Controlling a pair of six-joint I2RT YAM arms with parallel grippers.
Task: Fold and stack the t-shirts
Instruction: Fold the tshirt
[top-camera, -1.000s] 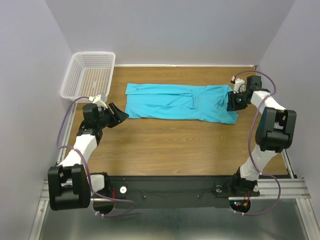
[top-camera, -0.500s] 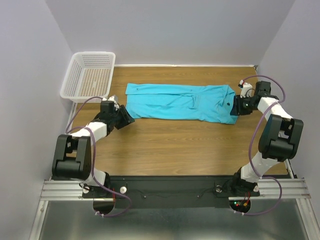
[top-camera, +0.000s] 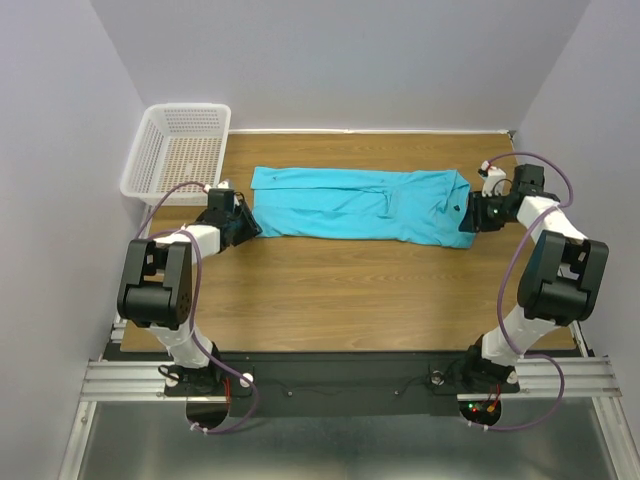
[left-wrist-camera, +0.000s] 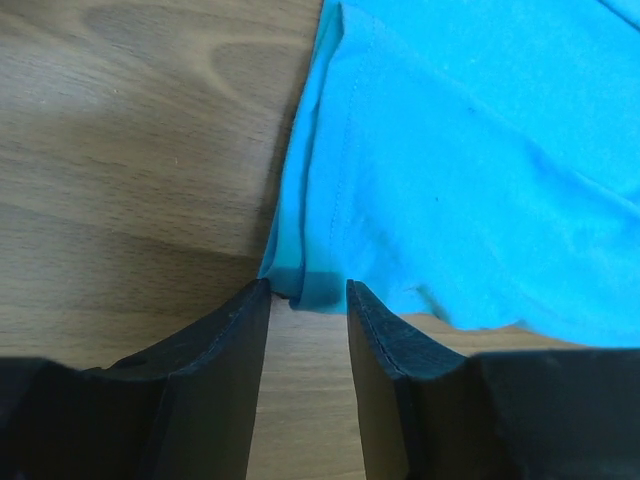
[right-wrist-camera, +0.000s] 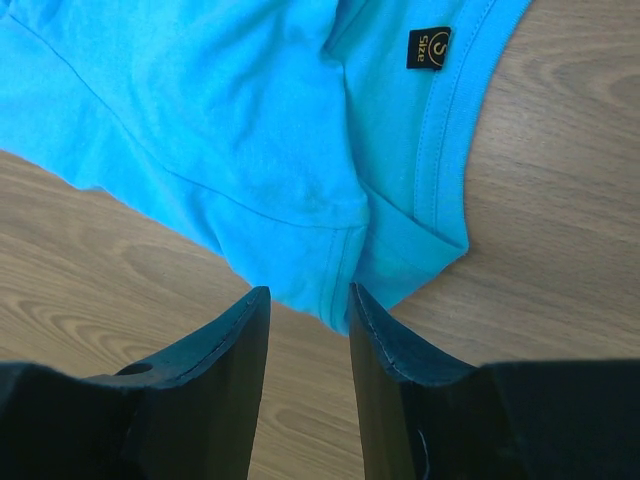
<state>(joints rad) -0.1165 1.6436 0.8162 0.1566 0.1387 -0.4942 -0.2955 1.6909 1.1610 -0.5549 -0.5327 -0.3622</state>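
Observation:
The turquoise t-shirt (top-camera: 350, 205) lies across the middle of the table as one long band, folded lengthwise. My left gripper (top-camera: 247, 224) is low at the band's near-left corner. In the left wrist view the left gripper (left-wrist-camera: 305, 290) is open, and the corner of the t-shirt (left-wrist-camera: 450, 150) lies right at its fingertips. My right gripper (top-camera: 467, 216) is at the band's right end, by the neckline. Close up, the right gripper (right-wrist-camera: 308, 294) is open, with the hem of the t-shirt (right-wrist-camera: 200, 120) reaching between its tips. A small dark size label (right-wrist-camera: 428, 47) shows inside the collar.
A white mesh basket (top-camera: 188, 108) stands at the table's back-left corner, just behind the left arm. Walls close the table in on the left, back and right. Bare wood lies between the shirt and the arm bases.
My left arm has swung in and forward, bringing its gripper to the shirt's near-left corner, with its jaws narrower. The right arm shifted a little at the right end, then held still.

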